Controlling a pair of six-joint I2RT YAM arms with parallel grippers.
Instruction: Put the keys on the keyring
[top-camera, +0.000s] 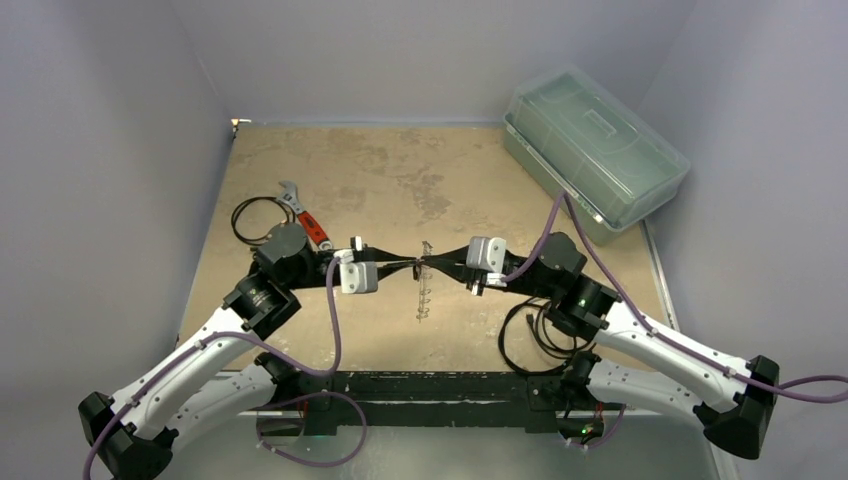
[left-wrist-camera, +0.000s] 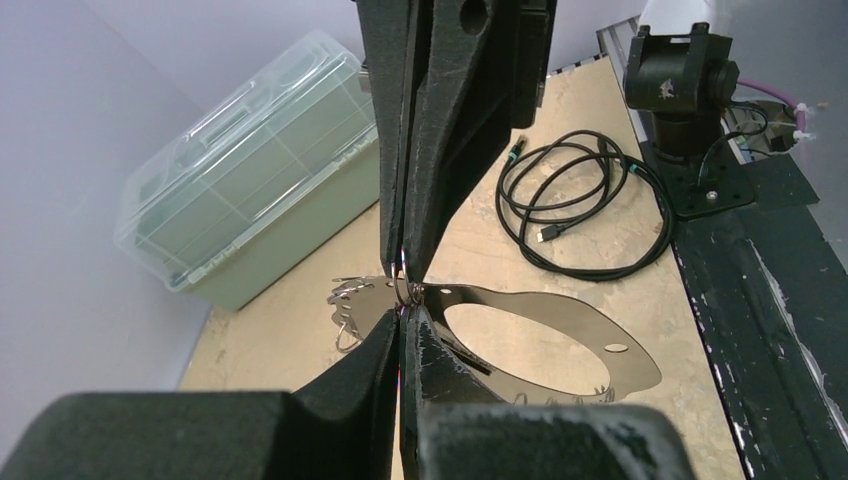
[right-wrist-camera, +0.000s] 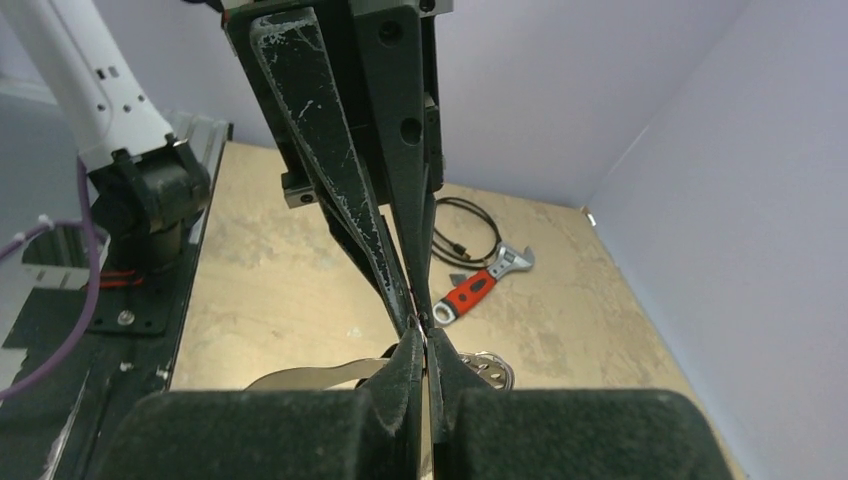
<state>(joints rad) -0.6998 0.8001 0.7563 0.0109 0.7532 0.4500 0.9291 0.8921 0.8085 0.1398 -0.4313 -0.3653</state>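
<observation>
My left gripper (top-camera: 411, 264) and right gripper (top-camera: 428, 264) meet tip to tip above the middle of the table, both shut. Pinched between them is a small wire ring (left-wrist-camera: 405, 291), with the left gripper (left-wrist-camera: 403, 313) on one side and the right gripper (left-wrist-camera: 404, 268) on the other. The ring links to the keyring (left-wrist-camera: 590, 322), a large flat silver loop with toothed bits and another small ring along its rim. From above, the keyring (top-camera: 424, 295) shows as a thin strip under the tips. In the right wrist view my right gripper (right-wrist-camera: 425, 340) hides most of it. The keys are out of view.
A green box with a clear lid (top-camera: 595, 155) stands at the back right. A red-handled wrench (top-camera: 308, 225) and a black cable coil (top-camera: 255, 218) lie at the left. Another black cable coil (top-camera: 535, 335) lies by the right arm's base. Grey walls enclose the table.
</observation>
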